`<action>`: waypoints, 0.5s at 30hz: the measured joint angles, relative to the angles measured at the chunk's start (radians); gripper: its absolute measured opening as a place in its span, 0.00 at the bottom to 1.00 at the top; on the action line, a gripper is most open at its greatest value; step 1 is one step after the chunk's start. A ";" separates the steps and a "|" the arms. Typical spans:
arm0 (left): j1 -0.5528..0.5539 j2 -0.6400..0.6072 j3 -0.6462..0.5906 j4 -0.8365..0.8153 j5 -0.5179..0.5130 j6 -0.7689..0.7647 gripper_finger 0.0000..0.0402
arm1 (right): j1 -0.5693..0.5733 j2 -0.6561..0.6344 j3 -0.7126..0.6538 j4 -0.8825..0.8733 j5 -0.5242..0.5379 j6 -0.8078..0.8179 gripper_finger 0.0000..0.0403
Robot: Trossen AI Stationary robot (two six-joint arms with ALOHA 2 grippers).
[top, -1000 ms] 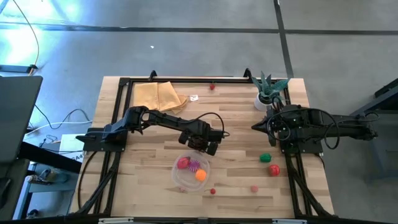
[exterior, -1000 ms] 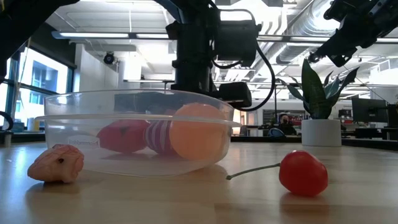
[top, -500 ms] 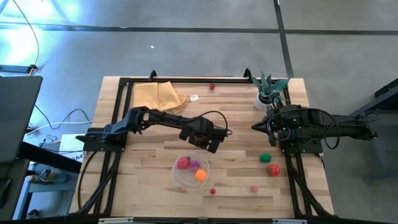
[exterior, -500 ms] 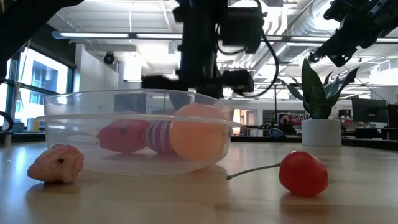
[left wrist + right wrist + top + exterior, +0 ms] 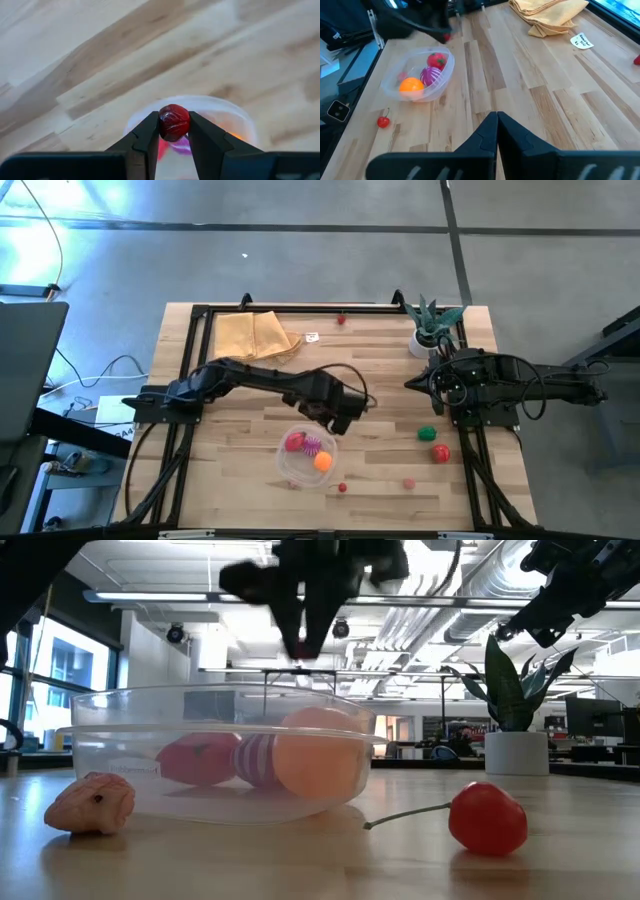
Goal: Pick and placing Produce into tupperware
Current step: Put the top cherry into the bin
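Observation:
The clear tupperware point(image 5: 286, 467) sits at the table's middle near side and holds a red, a striped magenta and an orange toy fruit point(image 5: 322, 462). My left gripper point(image 5: 339, 420) hangs over the container's far right rim point(image 5: 150, 106), shut on a small dark red round fruit point(image 5: 174, 122). Loose produce lies on the table: a pink lump point(image 5: 90, 803) against the container, a cherry point(image 5: 487, 818), a green piece point(image 5: 427, 434), a red piece point(image 5: 440, 452) and a pink piece point(image 5: 408, 482). My right gripper point(image 5: 496, 120) is shut and waits at the table's right side. My left gripper pinches the dark red fruit point(image 5: 174, 114) between its two fingertips point(image 5: 150, 131), one on each side of it. The fingers come from above, pointing down toward the container. The fruit is lifted clear, above the tupperware.
A green spiky plant in a white pot point(image 5: 430, 330) stands at the far right corner. A folded yellow-tan cloth point(image 5: 255, 333) and a white tag point(image 5: 312, 337) lie at the far side, with a small red piece point(image 5: 341, 319) by the far edge. Bare wood shows left of the container.
My left gripper has risen well above the container while keeping hold of the red fruit, and has shifted slightly toward the table's near right. The tupperware and the loose produce have stayed where they were.

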 joint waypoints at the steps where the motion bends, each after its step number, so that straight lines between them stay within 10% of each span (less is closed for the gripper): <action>1: -0.020 -0.010 0.001 0.002 -0.015 0.001 0.22 | 0.000 0.000 0.000 0.000 0.000 0.000 0.00; 15: -0.242 -0.031 -0.019 -0.002 -0.116 -0.150 0.23 | 0.000 0.000 0.000 -0.001 0.000 0.000 0.00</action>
